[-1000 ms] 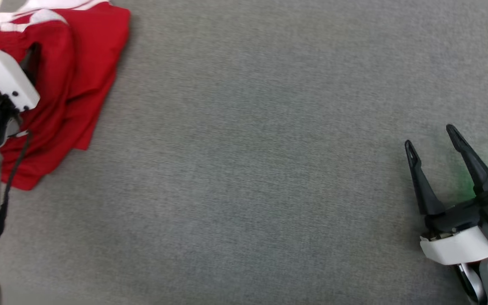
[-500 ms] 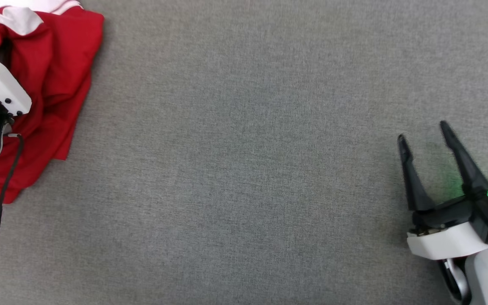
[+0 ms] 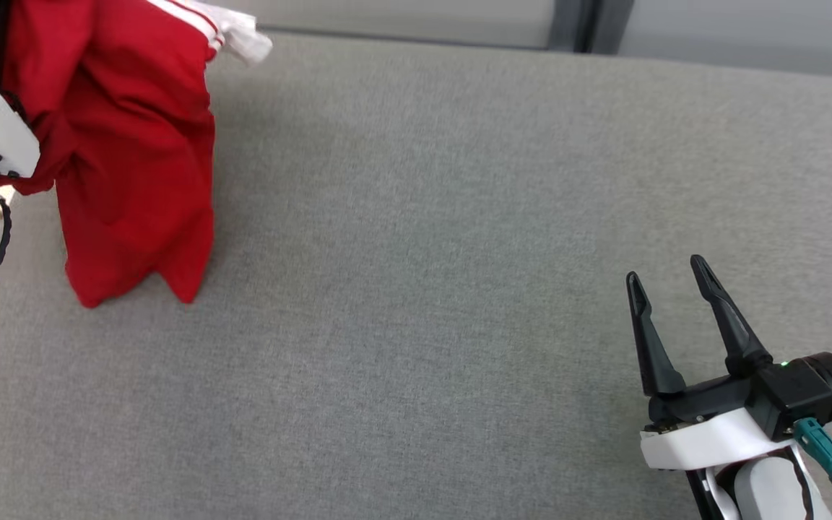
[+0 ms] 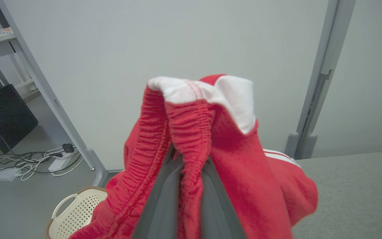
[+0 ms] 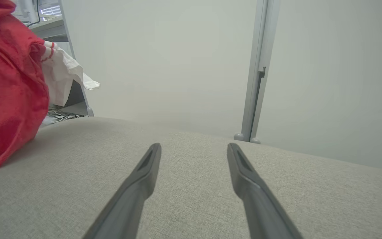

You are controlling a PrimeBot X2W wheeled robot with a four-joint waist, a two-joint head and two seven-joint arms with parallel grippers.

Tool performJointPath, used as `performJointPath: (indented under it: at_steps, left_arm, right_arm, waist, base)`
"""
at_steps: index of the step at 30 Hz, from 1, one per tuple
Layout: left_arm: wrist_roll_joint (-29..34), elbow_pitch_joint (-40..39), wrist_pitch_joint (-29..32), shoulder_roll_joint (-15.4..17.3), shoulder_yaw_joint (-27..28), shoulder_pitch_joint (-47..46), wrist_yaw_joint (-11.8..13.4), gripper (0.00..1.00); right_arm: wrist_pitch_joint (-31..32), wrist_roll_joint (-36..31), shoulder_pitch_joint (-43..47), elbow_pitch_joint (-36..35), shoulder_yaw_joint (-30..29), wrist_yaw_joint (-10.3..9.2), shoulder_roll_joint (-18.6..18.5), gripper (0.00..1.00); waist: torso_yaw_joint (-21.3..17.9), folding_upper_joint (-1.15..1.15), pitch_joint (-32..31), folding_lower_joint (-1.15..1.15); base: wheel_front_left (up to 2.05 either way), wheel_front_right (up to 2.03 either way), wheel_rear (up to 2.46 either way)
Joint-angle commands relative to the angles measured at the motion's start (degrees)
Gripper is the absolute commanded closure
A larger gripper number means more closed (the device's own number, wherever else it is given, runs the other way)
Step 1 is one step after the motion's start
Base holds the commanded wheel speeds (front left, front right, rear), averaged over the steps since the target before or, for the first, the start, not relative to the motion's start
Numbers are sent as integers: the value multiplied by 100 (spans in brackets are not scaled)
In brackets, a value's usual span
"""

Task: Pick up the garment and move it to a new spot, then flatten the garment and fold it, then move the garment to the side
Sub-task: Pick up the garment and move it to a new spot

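Pick-up step: left fingers (image 4: 159, 202) clamped on the hanging garment (image 3: 134, 144), right fingers (image 3: 730, 325) apart; next, carry it right across the tabletop (image 3: 423, 289).

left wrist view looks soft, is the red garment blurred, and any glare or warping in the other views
Left wrist view: the garment is close to the lens and soft, the left pincer fingers a grey smear. Head view: even light, no glare, a faint shadow beside the garment. Right wrist view: the far edge of the grey surface bows with the wide lens.
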Motion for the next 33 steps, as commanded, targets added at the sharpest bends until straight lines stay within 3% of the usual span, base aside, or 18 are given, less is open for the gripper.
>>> performJointPath:
  at_steps: [1, 10, 22, 27, 33]
  left_arm:
    - [-61, -329, 200, 94, -53, -2, -2, 100]
    - [-163, -1278, 604, 27, -190, -65, 46, 100]
    - [-231, -2265, 805, -857, -837, -77, 86, 100]
    - [3, -2023, 564, -1309, -1380, 314, 100, 100]
    - [610, -1060, -87, -1787, -2194, 918, 153, 100]
  right_arm:
    - [-6, 44, 66, 3, -6, -12, 68, 0]
    - [-7, 107, 161, 81, -31, -12, 237, 0]
    - [-6, 261, -15, -7, -99, -12, 278, 0]
    - [-7, 347, -107, -65, -111, -12, 279, 0]
    - [-6, 398, -177, -110, -168, -12, 280, 0]
  waist:
    - [-257, 0, -415, 0]
    - [-915, 0, -707, 0]
    - [-2049, 0, -531, 0]
    - [-2399, 0, -243, 0]
    - [-2675, 0, 111, 0]
  base:
    - [0, 0, 0]
    - [0, 0, 0]
    - [0, 0, 0]
    - [0, 0, 0]
    - [0, 0, 0]
